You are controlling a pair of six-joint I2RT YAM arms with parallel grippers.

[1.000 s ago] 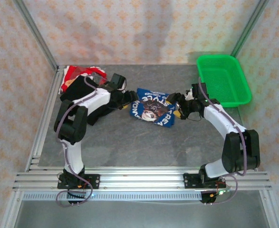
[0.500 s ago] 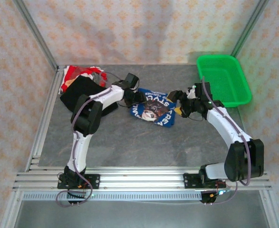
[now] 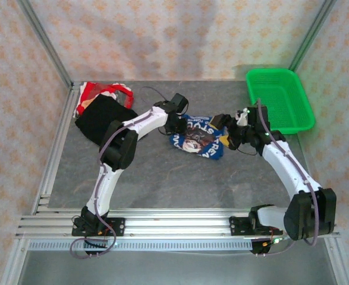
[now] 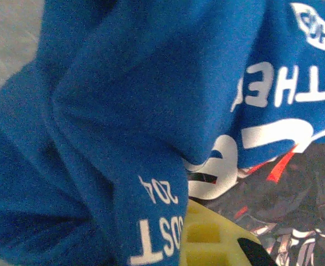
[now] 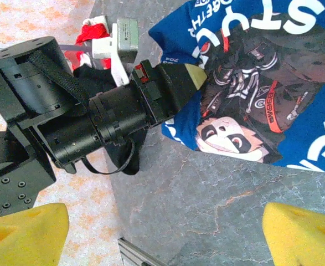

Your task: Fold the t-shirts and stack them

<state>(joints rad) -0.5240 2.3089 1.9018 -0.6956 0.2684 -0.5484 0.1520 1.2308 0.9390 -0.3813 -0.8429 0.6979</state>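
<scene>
From above, the blue tee (image 3: pixel 197 138) lies folded mid-tabletop toward the far edge, with the left gripper (image 3: pixel 175 123) on its left hem and the right gripper (image 3: pixel 225 127) over its right side. The black tee (image 3: pixel 100 117) and red-patterned tee (image 3: pixel 103 92) are in the far-left corner. Left wrist: cloth looks pinched over its yellow pad (image 4: pixel 204 237), probably to carry it to the stack. Right wrist: wide-open pads (image 5: pixel 24 233), holding nothing, staying clear I guess.

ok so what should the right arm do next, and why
Probably keep the right pincer open and clear of the folded blue t-shirt: the left pincer has its opposite edge, so it could carry it to the stack alone.
</scene>
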